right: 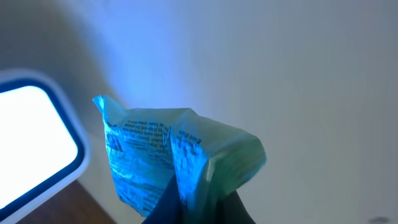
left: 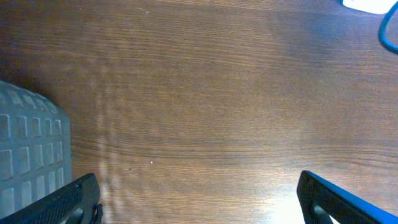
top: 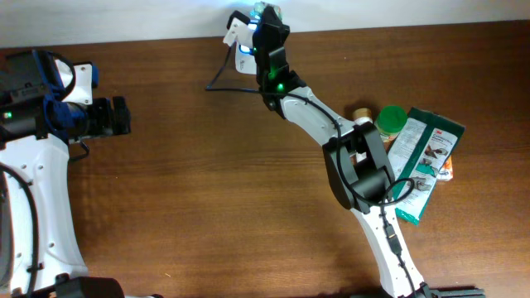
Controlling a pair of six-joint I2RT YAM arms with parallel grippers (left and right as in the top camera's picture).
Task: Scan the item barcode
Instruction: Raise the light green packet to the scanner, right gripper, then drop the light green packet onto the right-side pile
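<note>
Pinching a small crinkled plastic sachet (right: 168, 146) by its lower edge, the right gripper (right: 194, 208) has its two dark fingers pressed together on the film. The packet stands up clear of them with its printed face exposed. I judge it is held this way to turn the printing toward the white stationary barcode scanner (right: 31, 146). The scanner's bright window sits just beside the sachet, on the left of the wrist view, and throws blue light across it.

The sachet looks pale and green-tinged under that glow. It is creased, folded down the middle, and covered in fine dark lines of text. No barcode can be made out on the side showing, so I cannot tell whether the code faces the scanner.

From overhead the sachet is at the far edge of the brown wooden table (top: 207, 190), raised off the surface at the end of the outstretched right arm, next to the scanner. Beside that arm's base lie other goods, well apart from the scan: a green-lidded jar (top: 392, 121) and flat green-and-white packets (top: 426, 149). The left gripper (top: 118, 116) hangs at the left side, fingers spread wide and holding nothing, over bare wood.
</note>
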